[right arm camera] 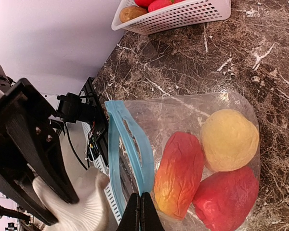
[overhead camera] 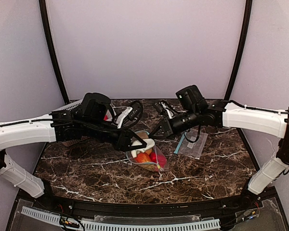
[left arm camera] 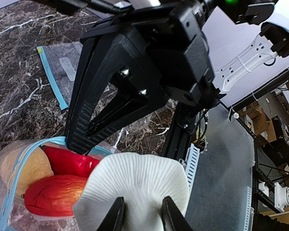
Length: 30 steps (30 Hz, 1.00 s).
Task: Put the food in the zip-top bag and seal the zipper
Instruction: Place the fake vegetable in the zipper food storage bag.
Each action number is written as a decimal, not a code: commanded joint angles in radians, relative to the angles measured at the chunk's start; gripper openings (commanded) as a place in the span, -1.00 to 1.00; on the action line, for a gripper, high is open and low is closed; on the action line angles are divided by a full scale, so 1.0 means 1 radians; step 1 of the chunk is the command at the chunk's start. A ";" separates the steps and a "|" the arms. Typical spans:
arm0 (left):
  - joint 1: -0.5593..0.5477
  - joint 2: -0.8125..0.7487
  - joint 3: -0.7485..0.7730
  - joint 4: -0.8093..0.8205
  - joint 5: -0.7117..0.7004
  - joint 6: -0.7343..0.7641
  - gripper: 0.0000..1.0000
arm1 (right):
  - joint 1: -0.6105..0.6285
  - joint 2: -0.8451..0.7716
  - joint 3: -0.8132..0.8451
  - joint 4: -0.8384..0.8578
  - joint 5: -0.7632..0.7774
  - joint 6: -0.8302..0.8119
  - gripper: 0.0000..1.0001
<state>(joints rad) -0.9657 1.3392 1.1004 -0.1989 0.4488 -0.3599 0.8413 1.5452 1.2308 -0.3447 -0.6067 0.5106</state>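
The clear zip-top bag (overhead camera: pixel 151 158) with a blue zipper (right arm camera: pixel 127 149) lies at the table's middle, its mouth held apart. Inside it are an orange-red food piece (right arm camera: pixel 179 173), a yellow round one (right arm camera: pixel 229 139) and a red one (right arm camera: pixel 226 199). My right gripper (right arm camera: pixel 140 211) is shut on the bag's zipper edge, pinching the far lip. My left gripper (left arm camera: pixel 140 211) is shut on a white ribbed toy mushroom (left arm camera: pixel 135 185), which hangs just at the bag's mouth, beside the right gripper's fingers (left arm camera: pixel 82 137).
A white lattice basket (right arm camera: pixel 183 14) with more toy food stands at the back left of the table, partly hidden behind the left arm in the top view. A second, flat zip-top bag (overhead camera: pixel 192 143) lies to the right of the filled one.
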 commanded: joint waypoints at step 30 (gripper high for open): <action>-0.113 0.206 0.064 -0.115 -0.622 -0.151 -0.56 | 0.059 0.076 0.021 0.095 -0.016 0.091 -1.00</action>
<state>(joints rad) -1.0676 1.5204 1.1881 -0.3752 -0.1219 -0.4438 0.8871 1.6119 1.2312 -0.2989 -0.6106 0.5823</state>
